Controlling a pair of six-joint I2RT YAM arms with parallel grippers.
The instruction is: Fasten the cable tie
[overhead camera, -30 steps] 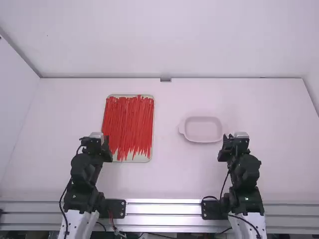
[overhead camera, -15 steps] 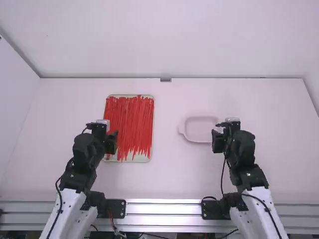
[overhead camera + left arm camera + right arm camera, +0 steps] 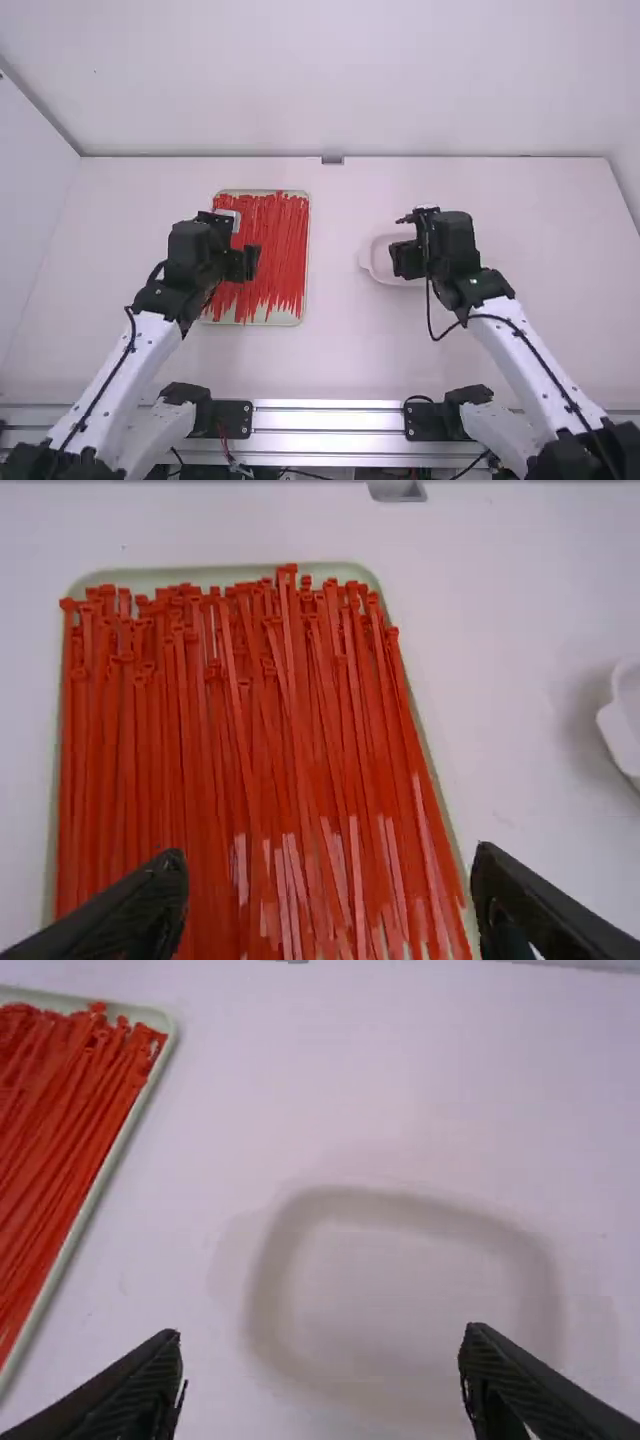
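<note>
Several red cable ties [image 3: 270, 240] lie side by side in a flat pale tray [image 3: 270, 320] left of the table's middle. My left gripper [image 3: 243, 262] hovers over the tray's near half; in the left wrist view its fingers [image 3: 140, 910] stand wide apart above the ties [image 3: 250, 740], holding nothing. My right gripper [image 3: 400, 258] hangs over a white handled dish [image 3: 371, 258] right of the middle. In the right wrist view that gripper [image 3: 320, 1355] is open and the dish [image 3: 400, 1290] below it is bare.
The tray's corner with the tie heads [image 3: 70, 1070] lies beside the dish with a strip of bare table between them. A small grey fitting [image 3: 332, 158] sits at the table's far edge. White walls enclose the back and the left side.
Both arms have stretched forward from their folded pose near the front rail. The left gripper came over the tray, the right gripper over the white dish.
</note>
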